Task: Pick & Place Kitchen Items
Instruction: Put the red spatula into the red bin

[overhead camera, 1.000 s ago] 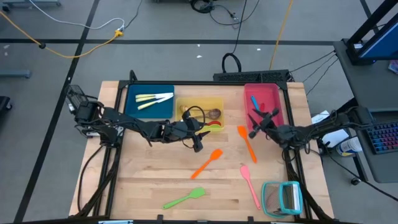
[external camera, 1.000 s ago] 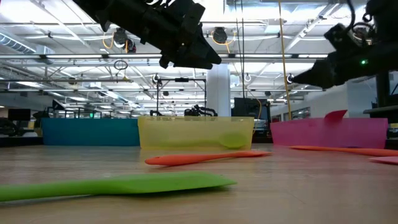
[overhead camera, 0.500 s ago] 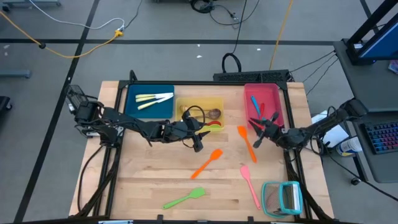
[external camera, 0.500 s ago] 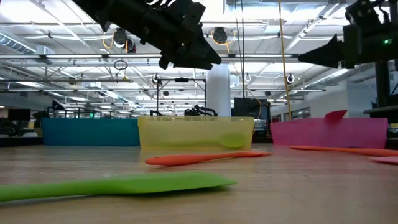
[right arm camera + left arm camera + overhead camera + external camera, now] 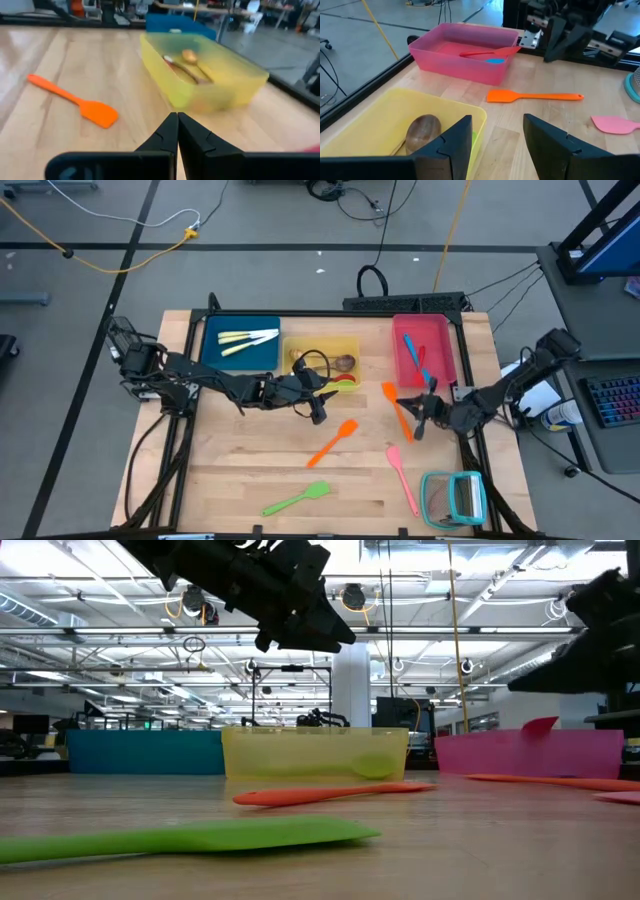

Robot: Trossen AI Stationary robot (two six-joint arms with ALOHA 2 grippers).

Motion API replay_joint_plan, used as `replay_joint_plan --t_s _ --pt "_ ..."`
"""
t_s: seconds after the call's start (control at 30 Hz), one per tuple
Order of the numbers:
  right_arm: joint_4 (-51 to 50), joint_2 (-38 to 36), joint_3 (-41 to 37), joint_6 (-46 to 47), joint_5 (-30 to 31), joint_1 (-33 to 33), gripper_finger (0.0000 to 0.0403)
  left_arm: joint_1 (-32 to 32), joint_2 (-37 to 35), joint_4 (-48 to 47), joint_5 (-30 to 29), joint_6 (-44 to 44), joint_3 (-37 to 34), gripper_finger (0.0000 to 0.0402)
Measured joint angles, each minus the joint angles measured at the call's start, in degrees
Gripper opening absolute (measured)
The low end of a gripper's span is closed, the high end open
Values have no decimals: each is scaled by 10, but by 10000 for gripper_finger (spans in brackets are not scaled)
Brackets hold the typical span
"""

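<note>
My right gripper point(image 5: 416, 418) is shut on nothing and hovers above the table just near of the pink tray point(image 5: 446, 352), over the handle of an orange spatula point(image 5: 396, 406). In its wrist view the shut gripper point(image 5: 177, 119) points toward a second orange spatula point(image 5: 75, 100) and the yellow tray point(image 5: 200, 75). My left gripper point(image 5: 318, 408) hangs open and empty above the table beside the yellow tray's near edge; its fingers frame bare wood point(image 5: 497, 145). A red utensil point(image 5: 485, 52) and a blue one point(image 5: 495, 61) lie in the pink tray.
The blue tray point(image 5: 262, 354) holds pale cutlery point(image 5: 247, 338); the yellow tray holds a wooden spoon point(image 5: 422, 131). A pink spatula point(image 5: 402, 475) and a green spatula point(image 5: 297, 499) lie flat near the front. A teal-framed rack point(image 5: 455, 498) stands at the near right corner.
My right gripper has moved from above the pink tray toward the table's near edge and has shut with nothing between its fingers. My left gripper and the utensils have stayed where they were.
</note>
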Motion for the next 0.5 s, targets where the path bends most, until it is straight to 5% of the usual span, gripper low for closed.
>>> replay_joint_plan --t_s 0.3,0.5 --pt "-91 0 0 105 18 5 1 1 0 0 0 4 0 182" --pt "-127 -5 0 108 96 5 1 1 0 0 2 3 0 182"
